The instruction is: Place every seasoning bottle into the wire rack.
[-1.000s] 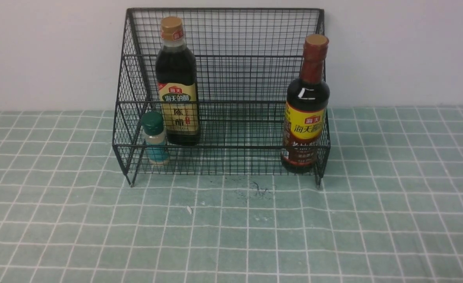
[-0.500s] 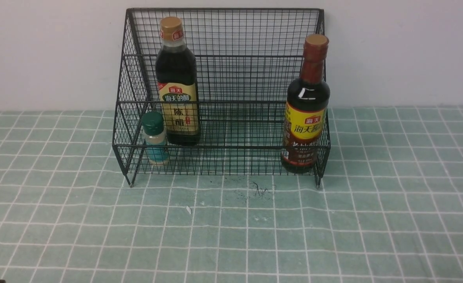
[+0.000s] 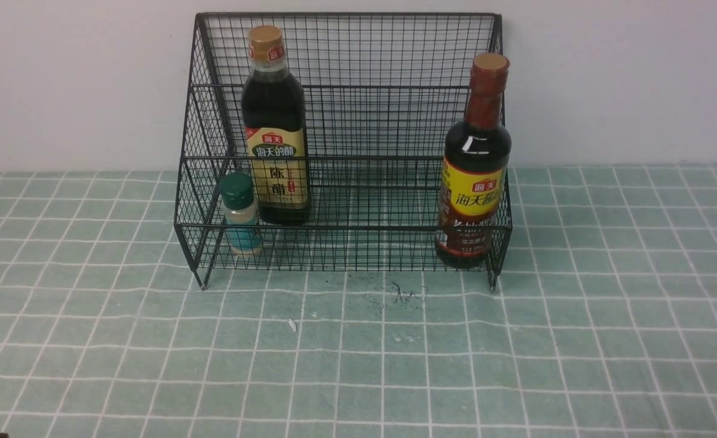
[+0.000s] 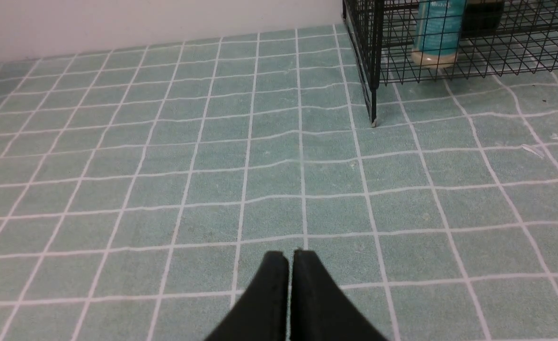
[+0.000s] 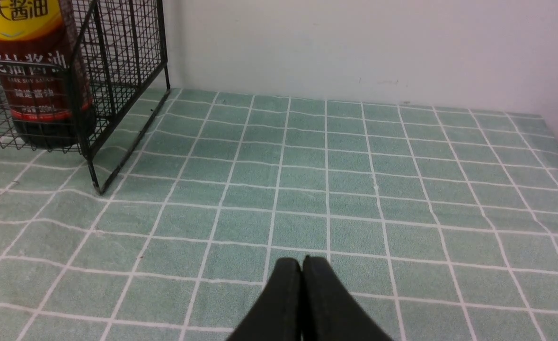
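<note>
bottles all stand upright inside the wire rack; left gripper and right gripper, both pressed together and empty, sit well apart from it, so no reach looks left.

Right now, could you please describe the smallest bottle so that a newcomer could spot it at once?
Find the black wire rack against the wall. In its front left corner, beside the tall tan-capped bottle, stands the shaker. It alone is short, clear and green-capped.

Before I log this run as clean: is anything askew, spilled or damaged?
All three bottles stand upright inside the wire rack. The only oddities are dark scribble-like marks on the green checked tablecloth just before the rack, and a small white scrap nearby.
</note>
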